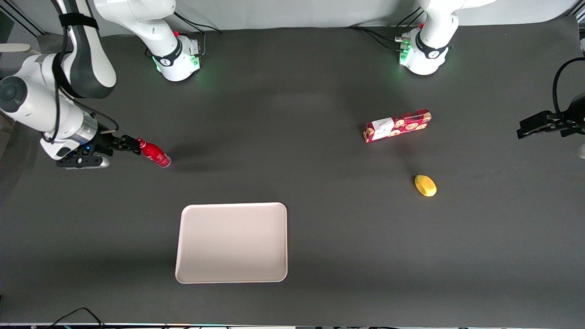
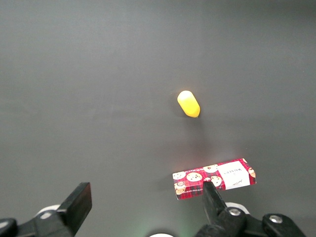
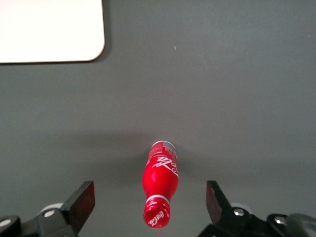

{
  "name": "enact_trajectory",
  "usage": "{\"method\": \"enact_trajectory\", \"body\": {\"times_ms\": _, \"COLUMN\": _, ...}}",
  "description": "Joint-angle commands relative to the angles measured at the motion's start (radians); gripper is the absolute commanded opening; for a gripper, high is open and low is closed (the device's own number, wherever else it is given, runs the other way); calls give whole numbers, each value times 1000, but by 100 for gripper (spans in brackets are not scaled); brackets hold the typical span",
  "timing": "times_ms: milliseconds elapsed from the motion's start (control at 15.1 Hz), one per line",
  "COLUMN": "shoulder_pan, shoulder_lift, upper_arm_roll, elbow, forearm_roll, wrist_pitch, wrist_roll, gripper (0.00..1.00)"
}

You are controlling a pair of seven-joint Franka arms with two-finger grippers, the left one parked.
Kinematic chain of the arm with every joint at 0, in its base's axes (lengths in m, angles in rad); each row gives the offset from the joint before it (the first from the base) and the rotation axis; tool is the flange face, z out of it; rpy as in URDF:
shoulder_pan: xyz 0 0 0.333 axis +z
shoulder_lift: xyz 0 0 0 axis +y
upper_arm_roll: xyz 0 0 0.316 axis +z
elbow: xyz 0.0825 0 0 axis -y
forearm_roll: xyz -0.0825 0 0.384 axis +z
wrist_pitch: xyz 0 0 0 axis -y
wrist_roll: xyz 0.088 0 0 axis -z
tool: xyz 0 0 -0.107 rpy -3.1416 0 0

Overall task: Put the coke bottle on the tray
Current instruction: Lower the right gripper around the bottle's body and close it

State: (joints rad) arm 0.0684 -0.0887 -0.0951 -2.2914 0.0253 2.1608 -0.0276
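Slim glossy coke bottle (image 3: 160,190) between spread jaws of gripper (image 3: 150,205); flat tray (image 1: 231,242) apart.

Patterned box (image 1: 397,125), perhaps lemon (image 1: 425,185).

You have the tray (image 1: 231,242) lying flat on the counter (image 1: 301,91), so take it as your landmark. The coke bottle (image 1: 155,154) stands upright farther from the front camera than the tray, toward the working arm's end. The end effector (image 1: 132,145) sits at the bottle's cap end, its fingers spread wide, not touching it. The box (image 1: 397,125) and the lemon (image 1: 425,185) lie well apart from the tray, toward the parked arm's end, the lemon nearer the front camera than the box.
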Motion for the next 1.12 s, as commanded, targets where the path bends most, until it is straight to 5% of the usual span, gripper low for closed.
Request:
{"method": "enact_trajectory", "body": {"times_ms": 0, "shoulder_pan": 1, "shoulder_lift": -83, "upper_arm_roll": 11, "elbow": -192, "forearm_roll": -19, "wrist_pitch": 158, "wrist_roll": -9, "gripper": 100}}
{"method": "enact_trajectory", "body": {"times_ms": 264, "shoulder_pan": 1, "shoulder_lift": -80, "upper_arm_roll": 11, "elbow": -295, "forearm_roll": -50, "wrist_pitch": 284, "wrist_roll": -8, "gripper": 100}}
{"method": "enact_trajectory", "body": {"times_ms": 727, "shoulder_pan": 1, "shoulder_lift": -75, "upper_arm_roll": 11, "elbow": -306, "forearm_roll": -76, "wrist_pitch": 286, "wrist_roll": -9, "gripper": 97}}
{"method": "enact_trajectory", "body": {"times_ms": 1058, "shoulder_pan": -1, "shoulder_lift": -72, "upper_arm_roll": 11, "elbow": -300, "forearm_roll": -76, "wrist_pitch": 286, "wrist_roll": -8, "gripper": 53}}
